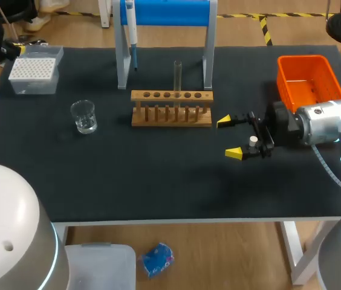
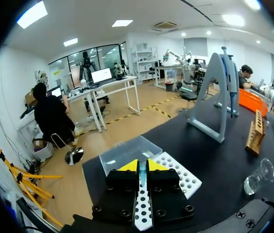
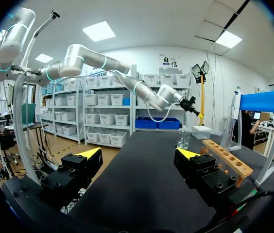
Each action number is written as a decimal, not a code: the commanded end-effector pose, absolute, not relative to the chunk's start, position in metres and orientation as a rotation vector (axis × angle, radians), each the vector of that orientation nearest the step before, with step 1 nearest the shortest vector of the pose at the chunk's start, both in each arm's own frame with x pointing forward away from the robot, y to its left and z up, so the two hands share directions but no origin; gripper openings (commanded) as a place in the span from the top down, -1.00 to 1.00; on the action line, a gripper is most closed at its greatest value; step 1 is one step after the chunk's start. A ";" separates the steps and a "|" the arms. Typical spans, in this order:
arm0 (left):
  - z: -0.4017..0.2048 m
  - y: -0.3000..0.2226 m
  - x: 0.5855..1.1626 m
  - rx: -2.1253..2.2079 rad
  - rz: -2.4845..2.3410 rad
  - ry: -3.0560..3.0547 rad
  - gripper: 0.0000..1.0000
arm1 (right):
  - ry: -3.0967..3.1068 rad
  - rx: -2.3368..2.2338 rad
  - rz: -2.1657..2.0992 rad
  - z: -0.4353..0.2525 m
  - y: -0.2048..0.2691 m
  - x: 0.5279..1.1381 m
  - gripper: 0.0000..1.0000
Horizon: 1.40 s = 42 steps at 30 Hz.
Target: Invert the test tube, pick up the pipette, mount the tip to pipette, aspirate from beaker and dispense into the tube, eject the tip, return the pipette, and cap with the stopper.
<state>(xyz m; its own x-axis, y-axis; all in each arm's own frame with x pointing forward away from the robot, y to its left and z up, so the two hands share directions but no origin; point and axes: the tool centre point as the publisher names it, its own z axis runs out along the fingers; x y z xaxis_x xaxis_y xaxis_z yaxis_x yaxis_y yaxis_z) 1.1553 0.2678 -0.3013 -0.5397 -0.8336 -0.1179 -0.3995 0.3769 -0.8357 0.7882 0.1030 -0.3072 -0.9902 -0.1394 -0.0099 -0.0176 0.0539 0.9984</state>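
Test tube (image 1: pixel 177 74) stands upright in a middle hole of the wooden rack (image 1: pixel 172 110), its long axis vertical, at the middle of the dark counter (image 1: pixel 158 181). The right claw (image 1: pixel 230 138) hangs just beside the rack's right end. It is released, its yellow tips spread wide and pointing toward the rack, so the tube lies ahead of it and a little further back. The right arm is much the nearer to the tube, and I judge it best placed to invert it.

The left claw (image 2: pixel 143 165) is over the tip box (image 1: pixel 34 69) at the counter's far left corner. It is clenched, with a small clear pipette tip in its grip.

The pipette (image 1: pixel 132 33) hangs on the blue stand (image 1: pixel 165 13) behind the rack. The beaker (image 1: pixel 84 116), left of the rack, holds a little clear liquid. An orange basket (image 1: pixel 326 75) sits at the far right.
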 end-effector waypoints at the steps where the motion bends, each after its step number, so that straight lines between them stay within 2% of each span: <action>1: -0.284 0.265 1.143 -1.050 -1.050 2.095 1.00 | -2.215 0.165 -2.096 -0.307 0.103 0.787 -1.00; 8: -0.251 0.251 1.127 -0.965 -1.073 2.119 1.00 | -2.215 0.165 -2.096 -0.307 0.103 0.787 -1.00; 14: -0.218 0.215 1.094 -0.769 -1.187 2.253 1.00 | -2.215 0.165 -2.096 -0.307 0.103 0.787 -1.00; 21: -0.183 0.149 1.039 -0.513 -1.234 2.449 1.00 | -2.215 0.165 -2.096 -0.307 0.103 0.787 -1.00; 34: -0.167 0.012 0.934 -0.442 -1.373 2.616 1.00 | -2.215 0.165 -2.096 -0.307 0.103 0.787 -1.00; 42: -0.167 0.007 0.932 -0.443 -1.390 2.605 1.00 | -2.215 0.165 -2.096 -0.307 0.103 0.787 -1.00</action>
<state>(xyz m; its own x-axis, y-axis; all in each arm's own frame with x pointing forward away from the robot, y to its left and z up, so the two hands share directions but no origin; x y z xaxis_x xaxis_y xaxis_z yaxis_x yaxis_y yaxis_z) 0.9394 0.0069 -0.1685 -0.9492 -0.3145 0.0120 -0.1850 0.5267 -0.8297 0.7881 0.1031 -0.3072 -0.9902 -0.1392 -0.0099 -0.0175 0.0539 0.9984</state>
